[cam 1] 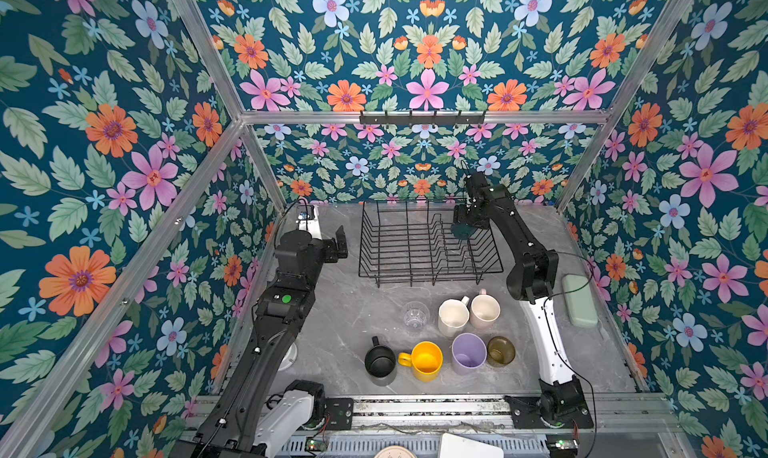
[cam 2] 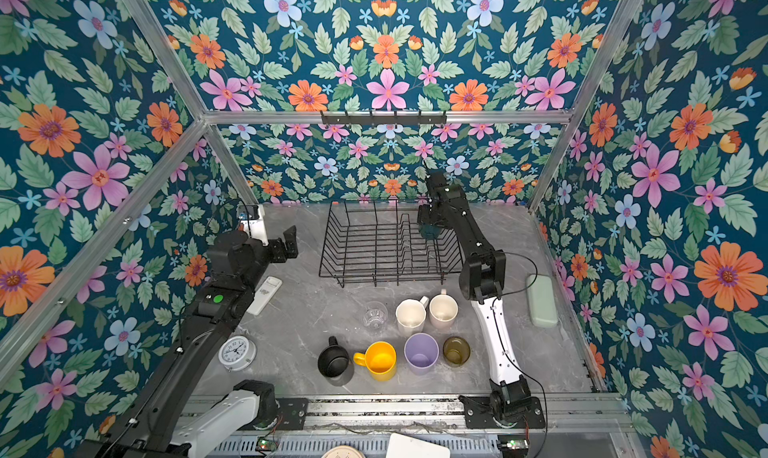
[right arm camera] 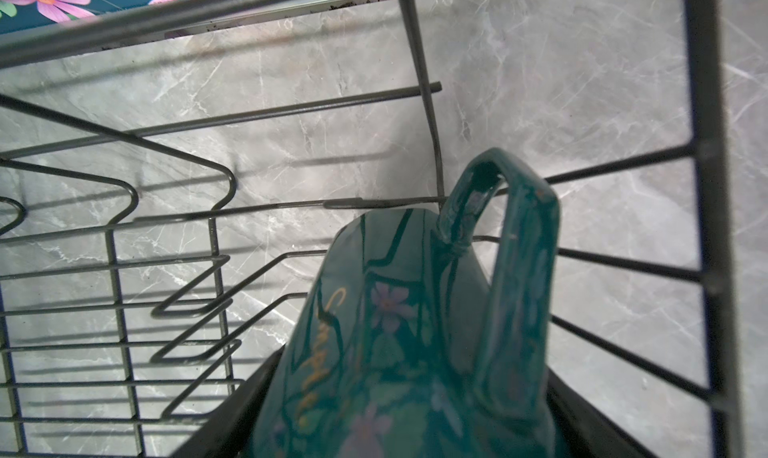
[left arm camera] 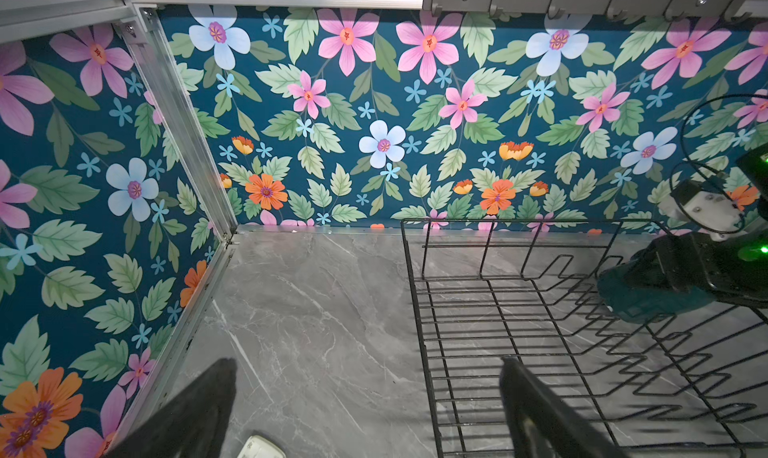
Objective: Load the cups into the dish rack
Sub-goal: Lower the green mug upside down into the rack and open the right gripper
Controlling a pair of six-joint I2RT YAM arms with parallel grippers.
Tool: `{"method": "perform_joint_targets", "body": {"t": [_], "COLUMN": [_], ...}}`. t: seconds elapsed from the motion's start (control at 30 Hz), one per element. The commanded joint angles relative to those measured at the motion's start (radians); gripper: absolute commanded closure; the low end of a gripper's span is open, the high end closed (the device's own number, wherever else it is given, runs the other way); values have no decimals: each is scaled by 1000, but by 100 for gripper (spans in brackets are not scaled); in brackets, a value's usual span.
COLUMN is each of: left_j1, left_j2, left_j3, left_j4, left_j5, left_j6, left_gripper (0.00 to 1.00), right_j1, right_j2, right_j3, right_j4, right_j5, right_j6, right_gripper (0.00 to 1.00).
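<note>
Top views: right gripper (cam 1: 464,227) fingers clamp the dark green mug (cam 1: 462,230) over the dish rack (cam 1: 415,248) far right corner; mug mostly hidden.
Left wrist: left gripper (left arm camera: 365,397) fingers spread, empty.
Right wrist: mug handle (right arm camera: 515,244) near rack wires; lower slowly, release once seated. Contact underneath unseen.

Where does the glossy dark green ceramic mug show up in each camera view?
Top views: glossy dark green ceramic mug held over the back right corner of the black wire dish rack.
Left wrist: right edge, under the right end effector.
Right wrist: lower centre.
Shared landmark: the rack's prongs.
</note>
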Motion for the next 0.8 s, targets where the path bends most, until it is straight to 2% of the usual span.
{"method": "perform_joint_targets", "body": {"t": [0.0,0.23,0.4,0.53,0.77], "left_j1": [1,1,1,1,1], "left_j2": [1,3,5,7,6], "left_j3": [6,8,8,9,9], "left_j4": [-3,-5,-7,-8,-10], "left_j5": [3,6,10,9,9], "left_j6": [6,6,6,6,6], "left_gripper": [0,0,0,0,0], "right_j1": [2,2,2,2,1], "right_j2": [5,12,10,6,-1], "right_j3": [6,6,5,4,-4], "right_j4": [-5,-15,-15,-7,5], "right_j5": [10,0,2,-6,-10], "right_j6": [-14,-33,-44,-49,-50], "right_gripper": [51,31,27,18,13]}}
